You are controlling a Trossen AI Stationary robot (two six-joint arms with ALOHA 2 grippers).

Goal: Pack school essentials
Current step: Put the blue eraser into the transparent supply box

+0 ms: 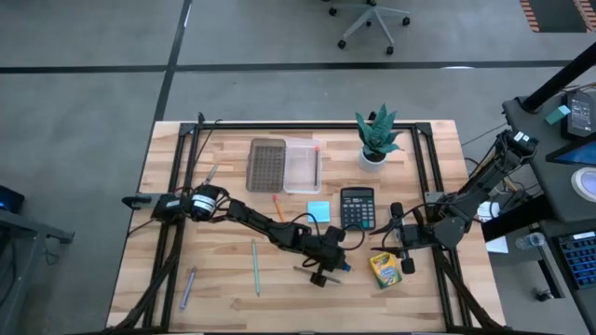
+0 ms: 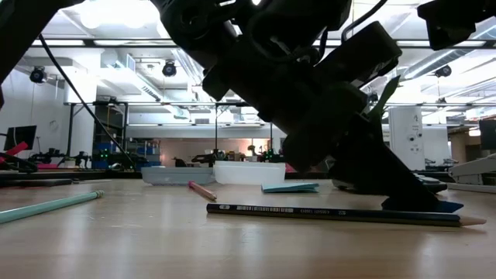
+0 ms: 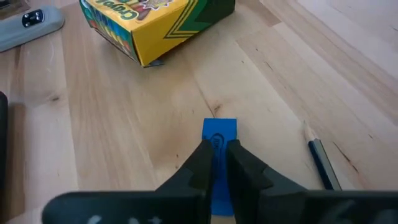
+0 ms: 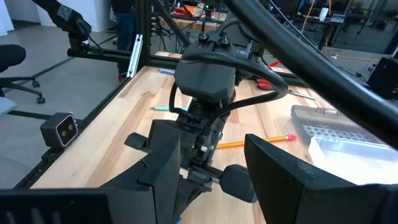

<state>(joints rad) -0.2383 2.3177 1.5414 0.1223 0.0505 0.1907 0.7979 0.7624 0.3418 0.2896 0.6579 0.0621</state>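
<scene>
The step in hand looked to be picking up the blue eraser [image 3: 219, 134], which lay flat on the table [image 1: 223, 298] in its near part, just left of the yellow-green crayon box [image 1: 384, 269] and beside a dark pencil [image 2: 341, 215]; the left gripper [image 3: 216, 157] was clamped on it, fingertips against its two sides. The next move would likely call for a clean lift and a carry to the clear case [image 1: 302, 165] at the far side. The right gripper [image 1: 395, 244] waited partly open and empty, high above the table, just behind the crayon box.
</scene>
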